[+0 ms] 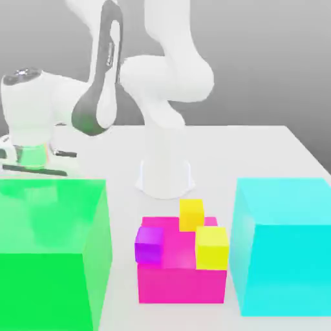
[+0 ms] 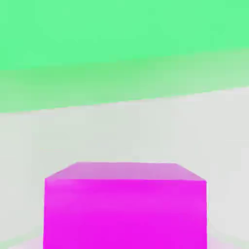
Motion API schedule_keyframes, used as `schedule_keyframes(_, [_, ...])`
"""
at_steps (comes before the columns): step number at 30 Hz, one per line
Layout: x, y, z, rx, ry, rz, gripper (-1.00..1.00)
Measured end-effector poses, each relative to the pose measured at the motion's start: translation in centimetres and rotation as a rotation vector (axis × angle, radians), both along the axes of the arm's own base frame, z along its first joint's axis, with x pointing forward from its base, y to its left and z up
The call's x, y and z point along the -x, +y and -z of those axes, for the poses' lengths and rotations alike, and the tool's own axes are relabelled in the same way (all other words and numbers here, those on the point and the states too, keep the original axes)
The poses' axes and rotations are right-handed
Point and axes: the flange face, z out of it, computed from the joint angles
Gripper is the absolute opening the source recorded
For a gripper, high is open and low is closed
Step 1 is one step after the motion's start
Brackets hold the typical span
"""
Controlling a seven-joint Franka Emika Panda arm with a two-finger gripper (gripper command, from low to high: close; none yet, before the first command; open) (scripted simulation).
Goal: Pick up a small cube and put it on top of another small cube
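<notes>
A small purple cube (image 1: pixel 149 244) and two small yellow cubes (image 1: pixel 191 214) (image 1: pixel 212 247) rest on a larger magenta block (image 1: pixel 181 281) in the front middle of the exterior view. My gripper (image 1: pixel 29 161) hangs low at that view's left, just behind the big green cube (image 1: pixel 52 252), which hides its lower end. In the hand view a magenta cube (image 2: pixel 124 209) sits very close on the white table, with a green face (image 2: pixel 121 44) behind it. Whether I am touching that magenta cube cannot be told.
A big cyan cube (image 1: pixel 281 249) stands at the exterior view's right, close to the magenta block. The arm's white base (image 1: pixel 165 174) rises behind the blocks. The white table (image 1: pixel 258 155) runs back to a far edge.
</notes>
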Motion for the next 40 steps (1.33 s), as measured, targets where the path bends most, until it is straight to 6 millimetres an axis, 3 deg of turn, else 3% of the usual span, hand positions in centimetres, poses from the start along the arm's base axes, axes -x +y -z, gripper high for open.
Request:
schedule_keyframes(6, [1.1, -6.5, -4.4, 0.15, 0.095, 0.221, -1.0])
schedule_keyframes(7, [0.8, -7.1, -5.2, 0.177, 0.105, 0.249, -1.0])
schedule_keyframes(8, [-1.3, -6.3, -6.3, 0.192, 0.097, 0.246, -1.0])
schedule_keyframes(12, [-9.1, -1.2, -11.1, 0.205, 0.031, 0.259, -1.0])
schedule_keyframes(15, [-12.0, 3.5, -11.9, 0.148, -0.011, 0.191, -1.0])
schedule_keyframes(19, [-14.6, 10.0, -11.9, 0.06, -0.055, 0.067, -1.0])
schedule_keyframes(25, [-16.3, 19.5, -11.6, -0.056, -0.103, -0.116, -1.0])
schedule_keyframes(30, [-15.9, 26.7, -10.4, -0.133, -0.108, -0.252, -1.0])
schedule_keyframes(32, [-15.9, 28.0, -9.8, -0.129, -0.123, -0.257, -1.0])
schedule_keyframes(36, [-15.9, 28.4, -5.0, -0.126, -0.127, -0.258, -1.0])
schedule_keyframes(37, [-15.8, 28.4, -4.4, -0.125, -0.127, -0.258, 1.0])
schedule_keyframes(40, [-15.8, 28.4, -4.4, -0.125, -0.127, -0.258, 1.0])
